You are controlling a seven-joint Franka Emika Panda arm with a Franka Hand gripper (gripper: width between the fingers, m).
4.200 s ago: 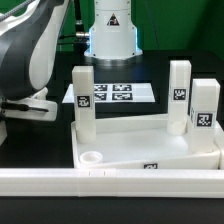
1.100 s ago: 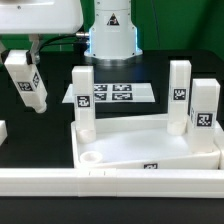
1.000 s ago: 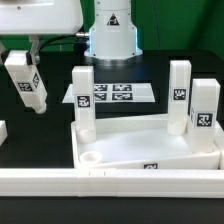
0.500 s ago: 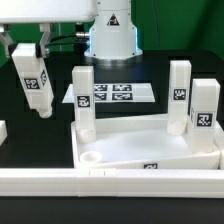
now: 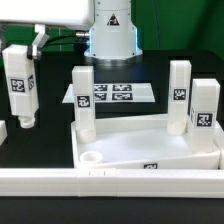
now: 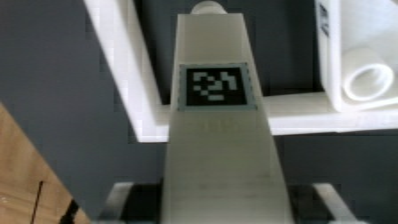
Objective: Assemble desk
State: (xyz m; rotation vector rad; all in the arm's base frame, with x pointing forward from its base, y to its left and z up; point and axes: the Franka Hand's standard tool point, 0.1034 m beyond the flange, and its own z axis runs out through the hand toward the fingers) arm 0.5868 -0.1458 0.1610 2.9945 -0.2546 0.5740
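Note:
The desk's white tabletop [image 5: 150,148] lies rim up, with three white legs [image 5: 85,100] standing in its corner sockets. The socket [image 5: 92,158] nearest the exterior view's left front is empty. My gripper [image 5: 22,48] hangs above the dark table, left of the tabletop in the exterior view. It is shut on the top of a fourth tagged leg [image 5: 20,88], which hangs upright and clear of the table. In the wrist view this leg [image 6: 222,120] runs between my gripper's [image 6: 221,205] two fingers, over the white rail's corner [image 6: 134,70] and beside the open socket [image 6: 365,85].
The marker board [image 5: 115,93] lies flat behind the tabletop. A long white rail [image 5: 110,180] runs along the front edge. A small white piece [image 5: 3,130] shows at the exterior view's left edge. The robot base [image 5: 110,30] stands at the back.
The held leg has swung from tilted to upright and shifted toward the exterior view's left and up. The tabletop and its standing legs have not moved.

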